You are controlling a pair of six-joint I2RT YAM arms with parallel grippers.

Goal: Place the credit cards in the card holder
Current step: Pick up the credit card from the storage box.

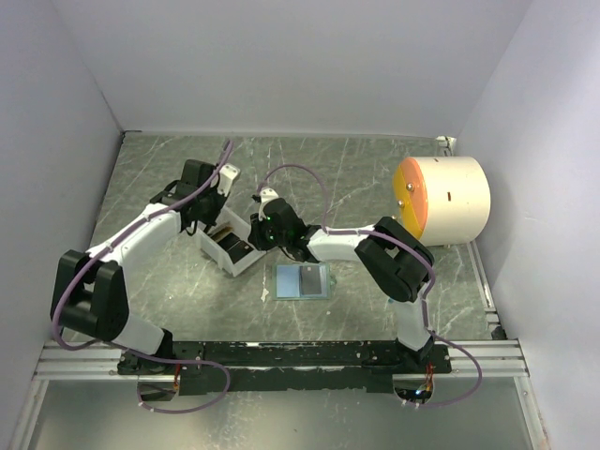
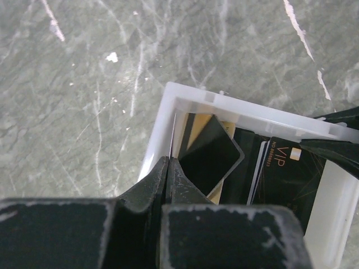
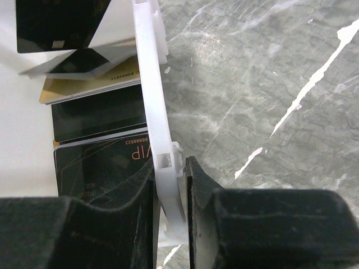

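Right claw clamps the tray wall; left claw is closed, maybe nipping a black card; card holder at tray's 4 o'clock.

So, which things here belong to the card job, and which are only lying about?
For the job:
- credit cards, in the white tray
- card holder, lying open

Lying about:
- cream drum with an orange end

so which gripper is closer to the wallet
Right. The right gripper clamps a wall of the tray, a short way up-left of the wallet; the left gripper is at the tray's far end, farther off.
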